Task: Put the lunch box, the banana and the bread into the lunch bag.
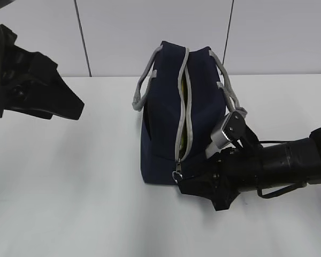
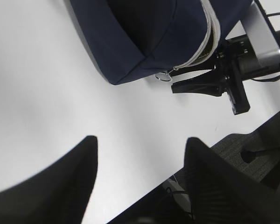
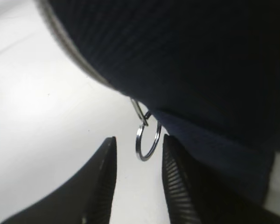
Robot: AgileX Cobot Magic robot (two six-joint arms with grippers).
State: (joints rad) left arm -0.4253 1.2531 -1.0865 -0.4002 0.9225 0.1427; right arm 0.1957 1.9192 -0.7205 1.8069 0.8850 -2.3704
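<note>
**Ring pull framed between the right pincer's fingers**

At the centre of the exterior view the lunch bag (image 1: 174, 115) stands upright on the white table (image 1: 69, 187), its grey zipper (image 1: 185, 107) running down the top toward the lower edge of the frame, parted enough to show a thin yellow-green strip inside. Grey handles (image 1: 142, 88) droop on both sides. The metal ring pull (image 1: 177, 176) hangs at the near end of the zipper, right at the bag's lower front edge.

From the lower right of that view the right pincer (image 1: 195, 184) reaches in low over the table, its tip just beside the ring. In the right wrist view its two ribbed fingers (image 3: 177, 182) stand apart with the ring (image 3: 147, 140) hanging in the gap between them, touching neither that can be seen; bare table shows beneath.

At the upper left of the exterior view the left pincer (image 1: 75, 110) hovers well apart from the bag. Its wrist view shows the fingers (image 2: 79, 172) spread wide and empty, with a broad stretch of clear table between them and the bag (image 2: 144, 32). The table's near edge cuts across the lower right of that view.
</note>
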